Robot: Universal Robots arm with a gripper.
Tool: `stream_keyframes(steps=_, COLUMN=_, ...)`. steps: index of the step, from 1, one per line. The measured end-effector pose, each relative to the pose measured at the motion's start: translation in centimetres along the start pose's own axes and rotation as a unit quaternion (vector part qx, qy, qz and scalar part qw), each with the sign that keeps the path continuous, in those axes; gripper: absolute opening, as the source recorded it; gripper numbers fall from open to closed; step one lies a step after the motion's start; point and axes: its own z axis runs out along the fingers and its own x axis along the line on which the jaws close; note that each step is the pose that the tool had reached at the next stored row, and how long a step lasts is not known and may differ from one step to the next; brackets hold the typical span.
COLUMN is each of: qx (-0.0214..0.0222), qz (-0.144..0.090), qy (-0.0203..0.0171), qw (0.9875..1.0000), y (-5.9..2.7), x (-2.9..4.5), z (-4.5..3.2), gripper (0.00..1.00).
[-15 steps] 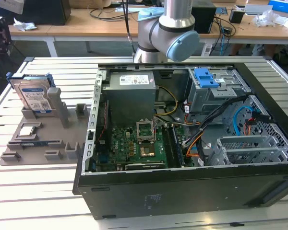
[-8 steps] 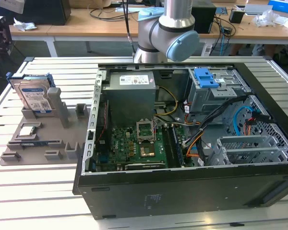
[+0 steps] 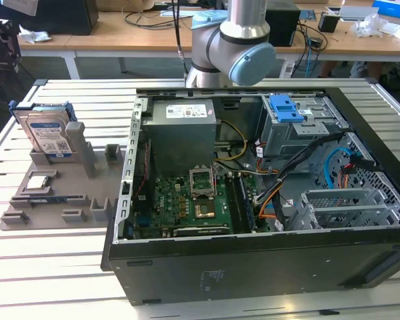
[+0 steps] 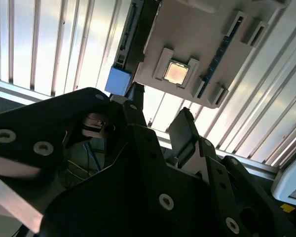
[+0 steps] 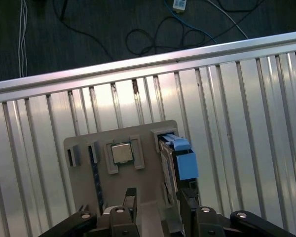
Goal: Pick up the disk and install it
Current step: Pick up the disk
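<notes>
as it stands upright, disk (image 3: 48, 137) shows silver face, blue bracket (image 3: 74, 133).

Glary table slats (image 4: 49, 44), dark backlit fingers (image 4: 185, 133)

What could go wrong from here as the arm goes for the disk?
The disk stands on edge in the grey holder; if the open pincer comes in off-centre it might strike the blue carrier or tip the disk. The square chip lies close beside it and could be knocked. Loose cables cross the open computer case and might snag the disk.
</notes>
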Motion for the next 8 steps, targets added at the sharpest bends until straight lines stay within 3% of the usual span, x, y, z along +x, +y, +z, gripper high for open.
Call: stream_keyframes(steps=8, qx=0.0000, qz=0.000, qy=0.0000, qw=1.0000, y=0.10, x=-0.56, z=0.08, gripper=0.48)
